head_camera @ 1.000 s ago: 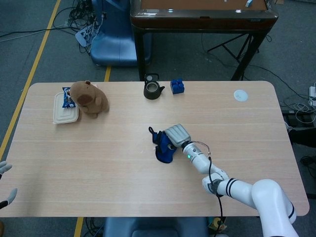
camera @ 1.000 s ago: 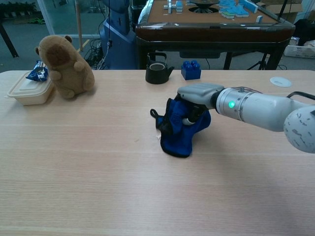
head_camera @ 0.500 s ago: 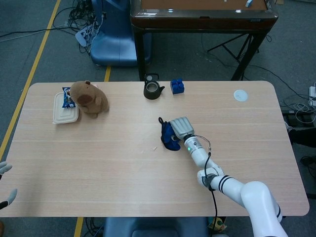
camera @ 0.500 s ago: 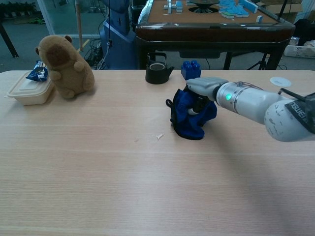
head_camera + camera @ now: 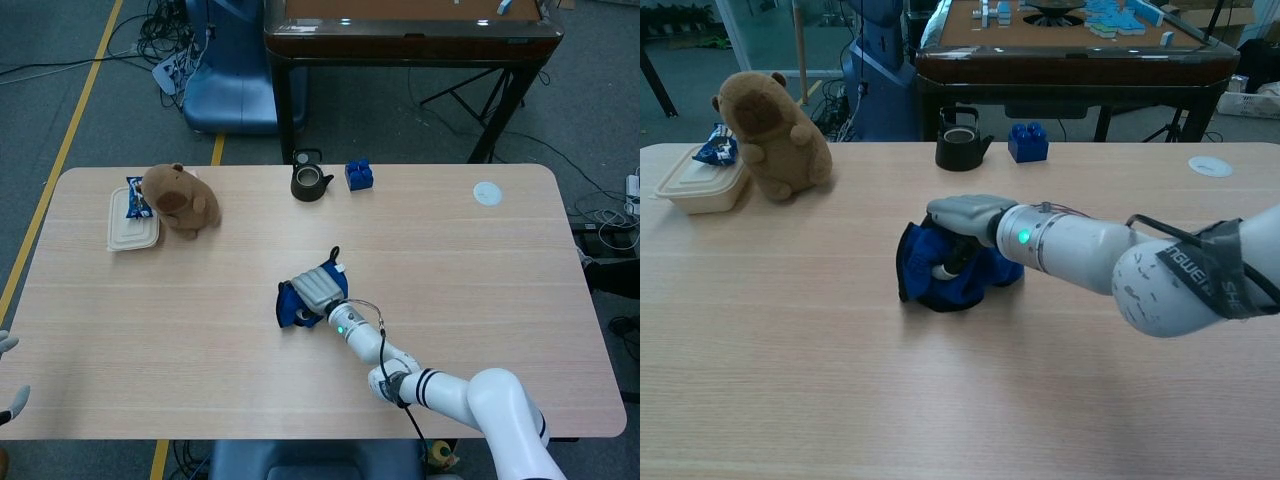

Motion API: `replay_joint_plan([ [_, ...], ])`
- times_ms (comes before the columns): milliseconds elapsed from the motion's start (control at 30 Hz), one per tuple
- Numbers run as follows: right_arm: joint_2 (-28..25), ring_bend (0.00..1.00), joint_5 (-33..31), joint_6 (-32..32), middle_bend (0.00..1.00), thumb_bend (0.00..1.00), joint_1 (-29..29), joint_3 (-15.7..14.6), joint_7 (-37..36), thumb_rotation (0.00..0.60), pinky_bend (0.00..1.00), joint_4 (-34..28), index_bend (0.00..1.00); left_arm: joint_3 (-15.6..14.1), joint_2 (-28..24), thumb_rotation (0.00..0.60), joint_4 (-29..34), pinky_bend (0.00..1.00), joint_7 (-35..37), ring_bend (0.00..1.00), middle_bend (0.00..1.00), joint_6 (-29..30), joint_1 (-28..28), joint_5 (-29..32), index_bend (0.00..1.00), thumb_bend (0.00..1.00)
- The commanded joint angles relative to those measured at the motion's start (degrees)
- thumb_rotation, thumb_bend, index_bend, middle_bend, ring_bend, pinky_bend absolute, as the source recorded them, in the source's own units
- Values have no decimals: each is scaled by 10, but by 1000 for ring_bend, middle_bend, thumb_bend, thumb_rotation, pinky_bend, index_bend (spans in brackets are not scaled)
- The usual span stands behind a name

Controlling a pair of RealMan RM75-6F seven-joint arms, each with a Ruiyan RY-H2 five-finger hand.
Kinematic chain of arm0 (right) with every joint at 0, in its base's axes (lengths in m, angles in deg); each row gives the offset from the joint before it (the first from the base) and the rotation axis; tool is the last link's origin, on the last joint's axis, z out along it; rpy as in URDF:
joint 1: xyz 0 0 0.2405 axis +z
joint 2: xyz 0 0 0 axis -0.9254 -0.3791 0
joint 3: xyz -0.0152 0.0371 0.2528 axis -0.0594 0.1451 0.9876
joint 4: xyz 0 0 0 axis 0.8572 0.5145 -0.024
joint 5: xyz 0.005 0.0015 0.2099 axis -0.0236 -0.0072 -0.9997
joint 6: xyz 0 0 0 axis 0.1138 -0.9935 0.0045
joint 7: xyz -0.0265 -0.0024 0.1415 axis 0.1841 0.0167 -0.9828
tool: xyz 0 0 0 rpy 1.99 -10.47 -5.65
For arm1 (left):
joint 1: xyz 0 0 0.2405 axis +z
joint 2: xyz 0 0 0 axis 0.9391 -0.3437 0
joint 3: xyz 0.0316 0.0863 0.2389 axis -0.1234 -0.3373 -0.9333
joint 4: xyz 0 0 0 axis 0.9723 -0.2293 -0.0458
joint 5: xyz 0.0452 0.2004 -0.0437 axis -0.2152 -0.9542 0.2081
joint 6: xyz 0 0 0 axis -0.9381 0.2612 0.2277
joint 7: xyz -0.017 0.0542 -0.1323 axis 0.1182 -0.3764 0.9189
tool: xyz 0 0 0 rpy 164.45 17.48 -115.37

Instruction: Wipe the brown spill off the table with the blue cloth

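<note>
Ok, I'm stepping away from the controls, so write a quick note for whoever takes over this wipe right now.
Right hand: presses down on the bunched blue cloth and grips it, near the table's middle.
Left hand: only fingertips show at the table's near left corner, holding nothing visible.
Brown spill: no stain visible in either view; it may lie under the cloth.
Done: cloth grasped and on the surface.
Left: lift the cloth, check underneath, wipe again if needed.

Brown plush toy (image 5: 180, 200) against lidded container (image 5: 131, 222); black teapot (image 5: 310, 181), blue block (image 5: 359, 175) near far edge.
</note>
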Motion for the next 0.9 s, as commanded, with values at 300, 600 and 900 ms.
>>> replay_joint_plan([
  [300,15,512,24,6,603,608,15,-2,-23,600,718,-35,659,0,0,600,2,69,-2,103,157,1,2,0,224,269],
  [600,22,512,9,13,603,609,14,-4,-12,600,718,33,659,0,1,600,3,69,-5,103,158,1,0,-3,225,269],
  [900,24,512,-9,11,603,609,17,0,25,600,718,101,659,0,3,600,3,69,-7,103,158,-2,-2,-4,225,269],
])
